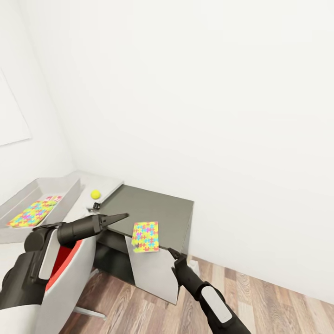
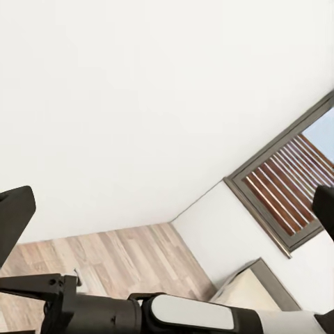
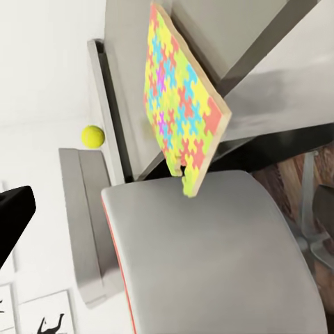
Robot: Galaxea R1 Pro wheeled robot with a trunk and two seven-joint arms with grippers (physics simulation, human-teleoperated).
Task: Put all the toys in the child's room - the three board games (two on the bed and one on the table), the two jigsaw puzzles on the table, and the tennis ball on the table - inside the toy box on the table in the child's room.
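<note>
The jigsaw puzzle [image 1: 145, 236] I'm after sits tilted on the dark cabinet [image 1: 153, 208], at its front edge nearest me, one corner hanging over the lip above the chair back [image 1: 153, 273]. I judge it a thin, stiff, light slab with a slick printed face and knobbly edges, so I'd pinch that overhanging edge rather than try to lift it from the top. My right gripper [image 1: 172, 253] sits just beside that corner, apart from it; I can't tell how far its fingers are spread, and it holds nothing. Further along from the cabinet, the tennis ball [image 1: 95, 194] rests on the pale table [image 1: 109, 185], and beyond it the toy box [image 1: 69, 195] already holds another puzzle [image 1: 31, 213]. My left gripper [image 1: 121, 216] hovers over the cabinet's near corner, fingers spread wide and empty.
</note>
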